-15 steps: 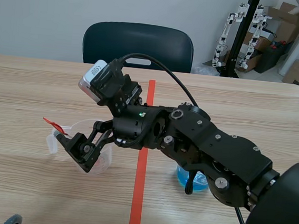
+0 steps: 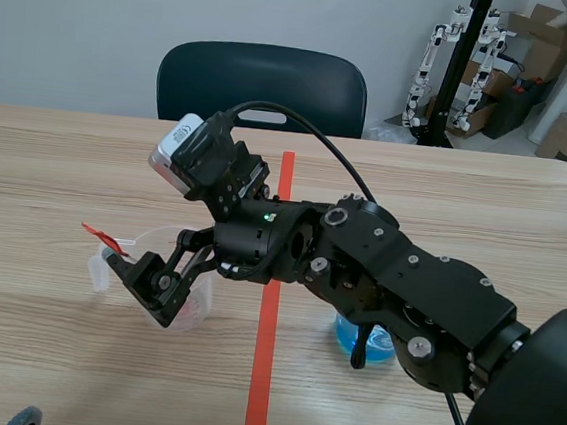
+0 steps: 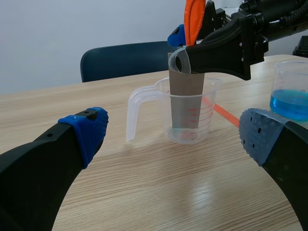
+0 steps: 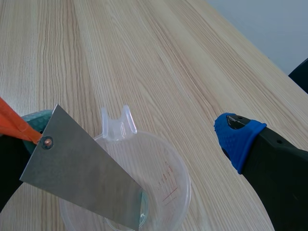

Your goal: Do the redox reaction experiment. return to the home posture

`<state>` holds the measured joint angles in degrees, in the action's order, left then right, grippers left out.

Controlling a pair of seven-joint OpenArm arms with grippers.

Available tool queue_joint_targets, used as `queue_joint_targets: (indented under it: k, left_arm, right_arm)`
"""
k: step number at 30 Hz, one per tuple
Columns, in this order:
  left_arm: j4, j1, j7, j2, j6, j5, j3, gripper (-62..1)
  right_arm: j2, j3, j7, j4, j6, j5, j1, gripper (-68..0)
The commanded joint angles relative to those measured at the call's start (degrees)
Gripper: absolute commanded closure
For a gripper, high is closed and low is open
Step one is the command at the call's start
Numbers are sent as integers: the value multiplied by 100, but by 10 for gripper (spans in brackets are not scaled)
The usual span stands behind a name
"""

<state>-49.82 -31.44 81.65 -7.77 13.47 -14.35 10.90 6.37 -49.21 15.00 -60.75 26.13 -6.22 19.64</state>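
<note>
Left wrist view shows you the left gripper (image 3: 174, 132) spread wide, nothing between its blue pads (image 3: 89, 127), low over the wooden table (image 3: 144, 192). Ahead of it the clear measuring cup (image 3: 185, 110) stands upright. A grey metal strip (image 3: 186, 103) stands in it, lower end inside the cup and top end carrying an orange tag (image 3: 193, 19). The right gripper (image 3: 179, 48) sits at the strip's top, where one grey pad lies against the metal. In the right wrist view you can see that its fingers stand well apart: the blue pad is off to one side, away from the strip, so it clamps nothing. The beaker (image 2: 364, 341) of blue liquid stands under the right arm, across the red tape line (image 2: 260, 371) from the cup.
</note>
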Motion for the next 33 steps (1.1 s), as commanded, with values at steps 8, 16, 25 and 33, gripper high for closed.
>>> queue_joint_targets:
  k: [8, 16, 25, 33]
  left_arm:
    - [-17, -13, 83, 26, -26, 37, 11, -572]
    - [-17, -13, 103, -271, -28, 63, 11, -572]
    - [-15, -50, 68, -1355, 190, -50, 4, -566]
    - [-463, -361, 293, -2321, 284, 304, 4, -566]
  right_arm:
    - [-133, 7, 400, -129, 17, -39, 118, -679]
    - [-212, 7, 402, -271, 70, -39, 116, -679]
    - [-203, 7, 328, -907, 68, -39, 116, -679]
    - [-15, 7, 179, -1672, 66, -39, 107, -679]
